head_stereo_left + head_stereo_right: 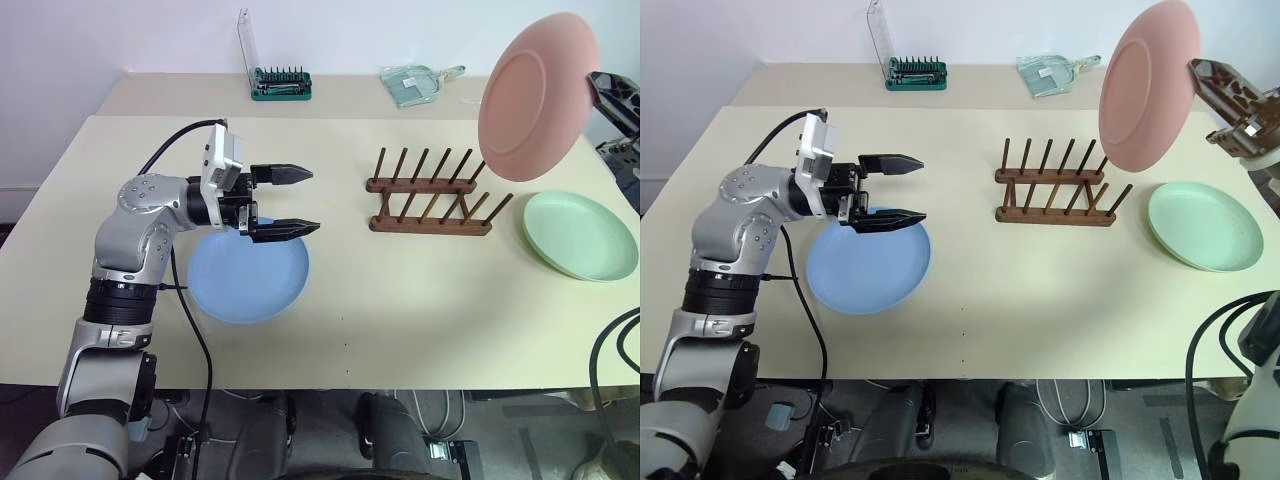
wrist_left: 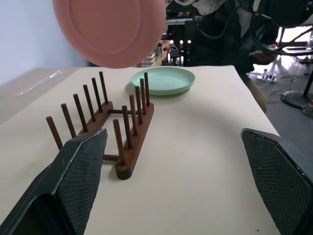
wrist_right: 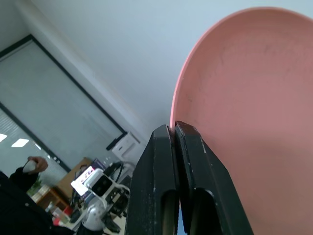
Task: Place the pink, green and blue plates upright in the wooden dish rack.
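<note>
The pink plate (image 1: 538,95) hangs tilted nearly upright in the air over the right end of the wooden dish rack (image 1: 430,195). My right gripper (image 3: 174,128) is shut on its rim, and the rack's pegs hold nothing. Right of the rack, the green plate (image 1: 580,235) lies flat on the table. The blue plate (image 1: 250,275) lies flat at the left. Over its far edge hovers my left gripper (image 1: 312,200), open and pointing level toward the rack, with nothing between its fingers (image 2: 80,166).
A green screwdriver-bit holder (image 1: 281,83) with a clear raised lid stands at the back of the table. A small pale green dustpan lies to its right. Black cables (image 1: 612,350) hang off the table's right front corner.
</note>
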You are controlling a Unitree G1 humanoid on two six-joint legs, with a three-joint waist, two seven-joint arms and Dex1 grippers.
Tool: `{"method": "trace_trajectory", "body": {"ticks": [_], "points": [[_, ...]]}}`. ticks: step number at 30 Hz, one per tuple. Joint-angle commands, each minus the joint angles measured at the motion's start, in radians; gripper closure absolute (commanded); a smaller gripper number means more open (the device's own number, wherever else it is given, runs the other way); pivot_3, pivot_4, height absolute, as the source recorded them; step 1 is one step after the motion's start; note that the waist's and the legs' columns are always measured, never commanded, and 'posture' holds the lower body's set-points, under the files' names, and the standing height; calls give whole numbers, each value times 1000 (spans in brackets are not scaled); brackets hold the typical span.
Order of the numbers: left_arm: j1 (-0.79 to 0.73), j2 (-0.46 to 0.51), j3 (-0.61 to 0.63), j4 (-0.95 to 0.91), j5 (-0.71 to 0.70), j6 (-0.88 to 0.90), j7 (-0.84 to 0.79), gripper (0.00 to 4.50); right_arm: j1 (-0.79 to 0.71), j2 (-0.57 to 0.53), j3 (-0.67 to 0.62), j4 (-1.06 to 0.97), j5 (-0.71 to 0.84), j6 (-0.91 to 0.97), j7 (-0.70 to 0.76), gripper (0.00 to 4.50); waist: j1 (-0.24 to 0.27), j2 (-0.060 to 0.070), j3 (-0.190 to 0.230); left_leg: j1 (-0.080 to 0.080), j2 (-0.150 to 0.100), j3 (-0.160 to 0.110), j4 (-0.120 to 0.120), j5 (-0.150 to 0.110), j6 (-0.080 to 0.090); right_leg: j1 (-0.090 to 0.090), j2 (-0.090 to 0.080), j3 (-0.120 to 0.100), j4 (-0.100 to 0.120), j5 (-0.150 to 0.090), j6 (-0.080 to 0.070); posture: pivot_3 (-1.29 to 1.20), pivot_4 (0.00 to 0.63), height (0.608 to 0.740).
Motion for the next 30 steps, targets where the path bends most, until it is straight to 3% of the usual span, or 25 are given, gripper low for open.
{"method": "trace_trajectory", "body": {"ticks": [1,22,26,30], "points": [[-3,10,24,-39,-21,-9,5,0,-43,-48,-12,32,-36,-24,55,4463,0,0,0,0,0,0,0,0,0,0,0,0,0,0,0,0,150,724],[-13,11,13,-44,-15,-5,13,0,10,72,-19,83,-171,-105,43,4463,-1,0,0,0,0,0,0,0,0,0,0,0,0,0,0,0,150,724],[-11,18,14,-51,-21,7,12,0,20,86,-29,71,-181,-168,18,3212,-4,0,0,0,0,0,0,0,0,0,0,0,0,0,0,0,150,724],[-11,16,15,-50,-19,-2,16,0,18,85,-42,65,-181,-178,-6,1183,-4,1,0,0,0,0,0,0,0,0,0,0,0,0,0,0,150,724]]}}
